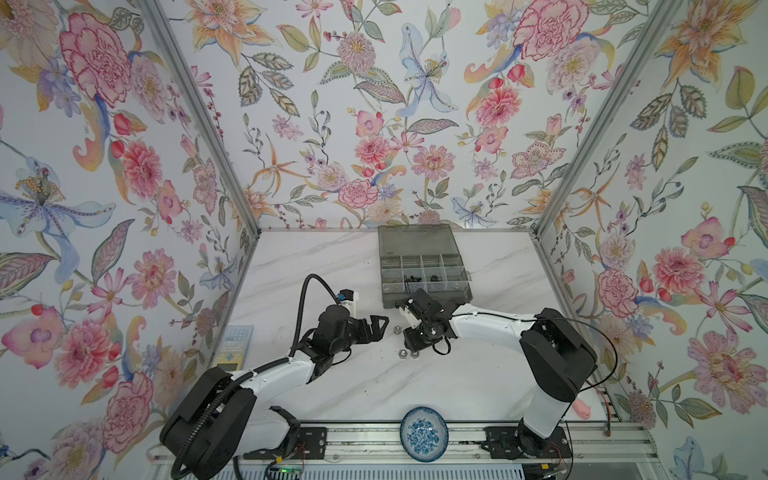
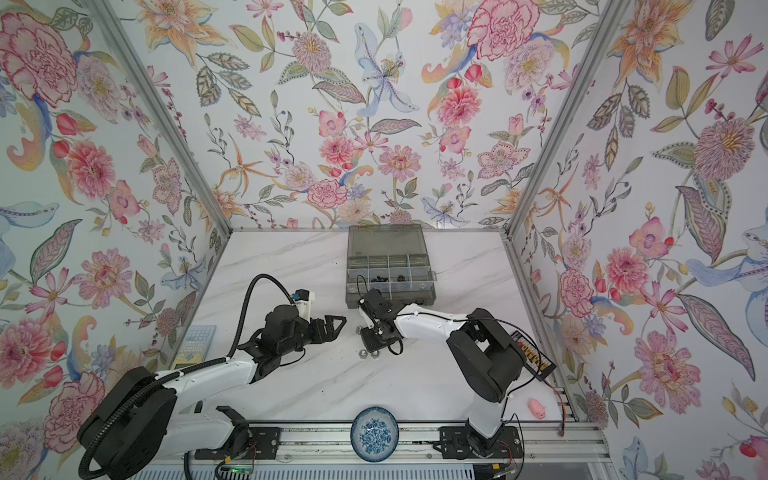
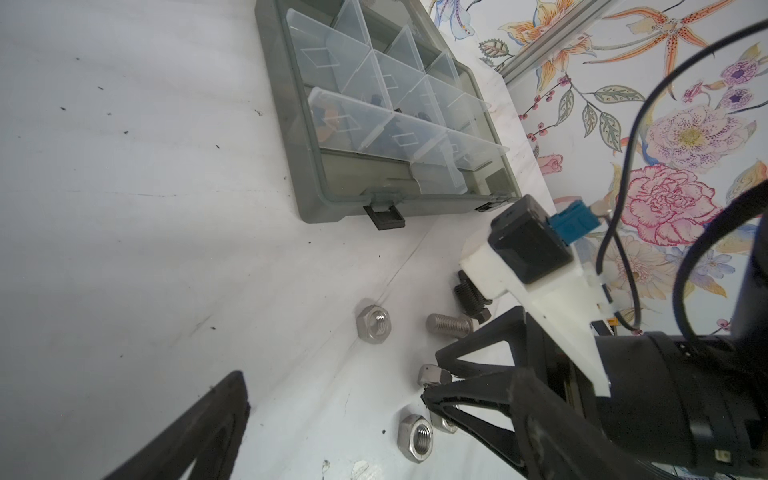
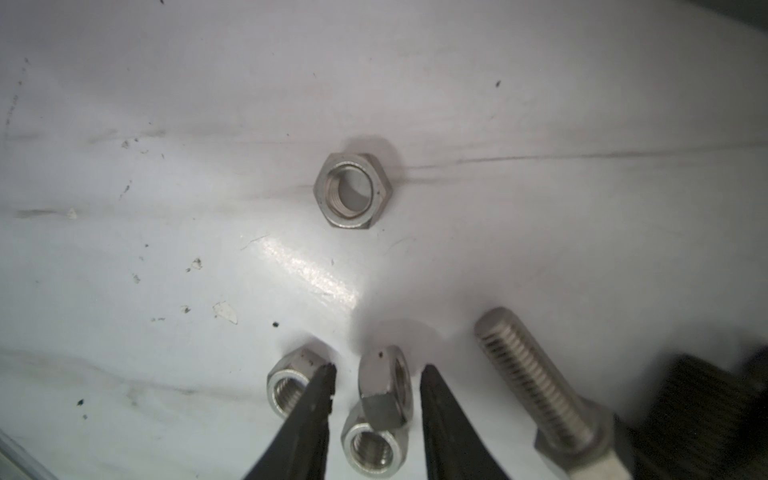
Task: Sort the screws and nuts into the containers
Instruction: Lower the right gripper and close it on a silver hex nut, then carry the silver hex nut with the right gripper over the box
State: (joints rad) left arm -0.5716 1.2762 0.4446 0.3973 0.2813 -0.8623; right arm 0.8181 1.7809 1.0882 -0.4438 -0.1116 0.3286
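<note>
Right gripper [image 4: 377, 374]: partly parted, black tapered tips either side of one nut, a gap showing on both sides; nothing clasped yet.
Straddled nut [image 4: 384, 386]: silver hex with smooth flats, standing on edge and leaning on a second nut [image 4: 368, 446], which lies flat with its threaded bore up.
Neighbour nut [image 4: 291, 384]: looks to touch one finger's outer side.
Risk, slip: on-edge steel pinched by narrow tips may roll or pop out, and the glossy marble-look tabletop [image 4: 166, 166] likely gives little friction.
Risk, strays: closing could shove the neighbour nut or drag the lower one along.
Screws: silver threaded bolt [image 4: 536, 382] just beside the tips, black bolt [image 3: 471, 297] beyond it, both loose on the table.
Lone nut [image 4: 353, 189]: flat, apart from the rest.
Organiser box [image 1: 415, 241]: grey translucent plastic with clear dividers, lid open, at 12 o'clock from the cluster seen from above.
Left gripper [image 1: 379, 327]: spread wide and empty, at 9 o'clock.
</note>
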